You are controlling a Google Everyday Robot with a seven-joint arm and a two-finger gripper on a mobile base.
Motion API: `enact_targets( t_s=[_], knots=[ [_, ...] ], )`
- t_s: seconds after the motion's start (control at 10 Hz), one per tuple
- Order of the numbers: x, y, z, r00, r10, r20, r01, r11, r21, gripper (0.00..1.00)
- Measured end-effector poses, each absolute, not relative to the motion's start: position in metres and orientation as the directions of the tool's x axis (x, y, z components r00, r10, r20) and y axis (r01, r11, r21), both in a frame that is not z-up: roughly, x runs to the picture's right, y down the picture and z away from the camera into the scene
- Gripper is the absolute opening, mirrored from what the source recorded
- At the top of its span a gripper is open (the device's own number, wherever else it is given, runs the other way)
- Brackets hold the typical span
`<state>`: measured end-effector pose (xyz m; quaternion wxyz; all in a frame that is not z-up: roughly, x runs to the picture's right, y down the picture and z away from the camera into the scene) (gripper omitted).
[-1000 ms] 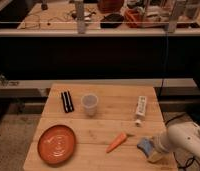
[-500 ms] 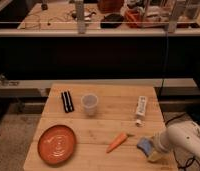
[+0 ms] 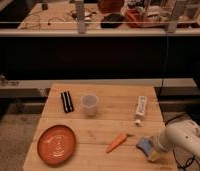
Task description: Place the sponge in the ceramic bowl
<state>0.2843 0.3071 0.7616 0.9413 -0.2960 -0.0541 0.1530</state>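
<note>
The sponge (image 3: pixel 142 145), a small blue-grey pad, lies on the wooden table (image 3: pixel 103 127) near its front right corner. My gripper (image 3: pixel 152 149) on the white arm is right at the sponge, covering its right end. The ceramic bowl (image 3: pixel 56 144), a wide orange-red dish with rings inside, sits at the front left of the table, far from the gripper.
An orange carrot (image 3: pixel 116 142) lies between bowl and sponge. A clear plastic cup (image 3: pixel 89 104) stands mid-table, a black oblong object (image 3: pixel 67 101) to its left, and a white tube (image 3: pixel 140 110) to the right. A dark shelf edge runs behind the table.
</note>
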Motion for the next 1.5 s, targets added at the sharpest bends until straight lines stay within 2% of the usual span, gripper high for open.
enact_targets(
  t_s=[1.5],
  knots=[
    [0.2861,0.3003,0.7605,0.961,0.278,0.012,-0.222,0.792,-0.569,0.0]
  ],
)
